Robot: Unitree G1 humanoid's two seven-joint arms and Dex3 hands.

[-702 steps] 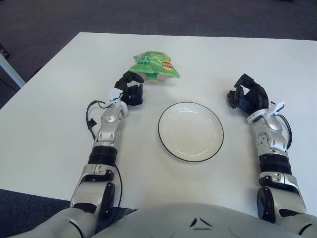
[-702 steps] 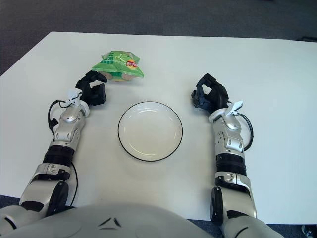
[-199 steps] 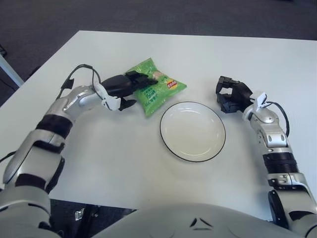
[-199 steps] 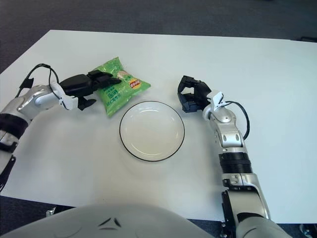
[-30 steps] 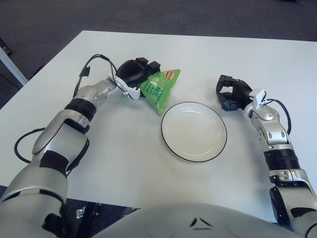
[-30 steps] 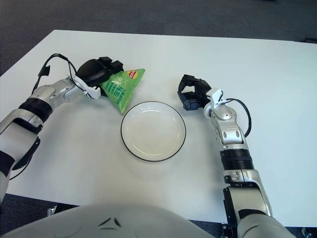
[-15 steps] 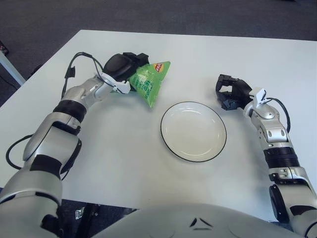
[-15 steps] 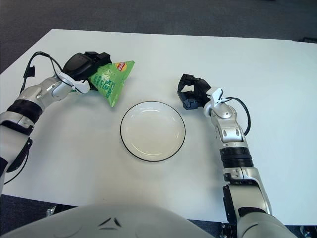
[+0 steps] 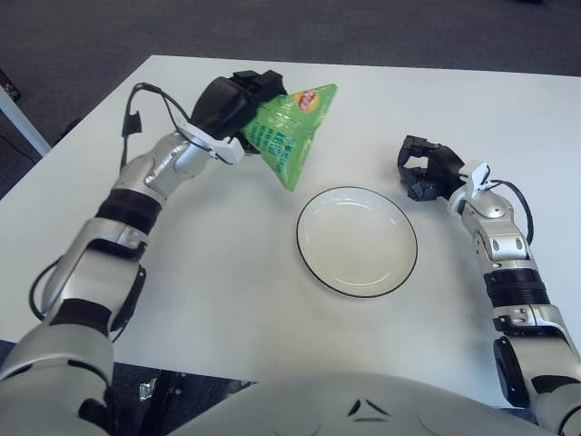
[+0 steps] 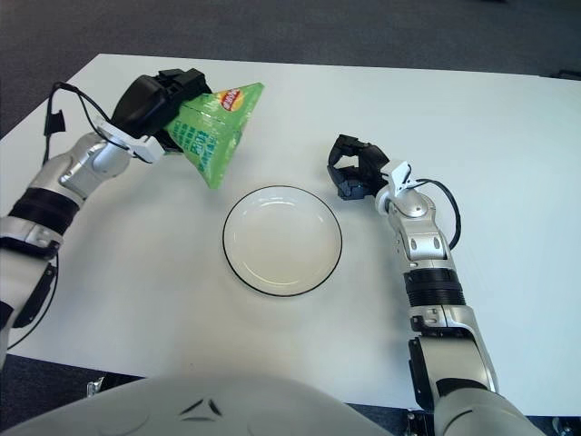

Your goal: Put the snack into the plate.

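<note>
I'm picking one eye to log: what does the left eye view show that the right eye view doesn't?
Only the left eye view: a white bar over the floor at the far left edge. Only the right eye view: no extra object, just more bare table beyond the right arm. Both: the left hand gripping the green snack bag up-left of the plate, and the right hand beside the plate's right.

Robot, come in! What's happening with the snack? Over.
Left hand gripping snack bag, lifted left of plate. Right hand idle right of plate. Nothing blocking.
</note>
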